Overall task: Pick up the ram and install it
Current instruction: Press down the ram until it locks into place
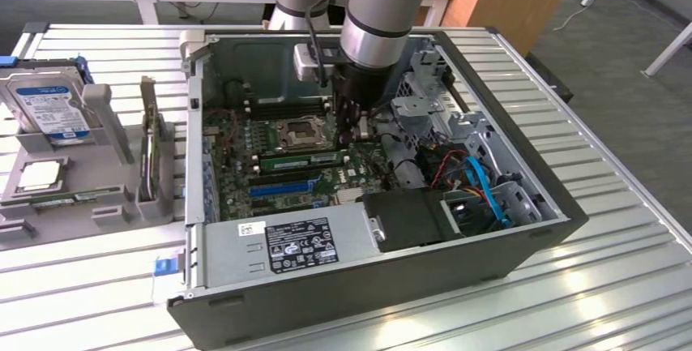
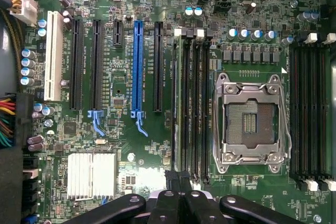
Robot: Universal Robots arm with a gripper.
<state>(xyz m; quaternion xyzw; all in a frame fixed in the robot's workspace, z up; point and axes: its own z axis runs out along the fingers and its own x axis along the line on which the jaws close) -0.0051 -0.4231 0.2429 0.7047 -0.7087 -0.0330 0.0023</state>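
- The ram (image 2: 177, 98) stood on edge in a memory slot, the one in its bank farthest from the CPU socket (image 2: 251, 124) and next to a long black expansion slot (image 2: 158, 66). The slot alone kept it upright.
- Your gripper (image 2: 176, 182) had its fingers pressed together with nothing between them. The tips hung over one end of the ram's slot.
- Judgement: shut fingers make a blunt pusher, which suits seating a stick rather than carrying one. Working at one end lets that latch take first.
- You could not tell whether the tips touched the ram's edge, or whether either latch had snapped home.
- In the exterior view the arm (image 1: 373, 10) stood nearly vertical inside the open case (image 1: 378, 286). This was probably to stay clear of the drive cage (image 1: 449, 116) and the blue cable (image 1: 481, 185).
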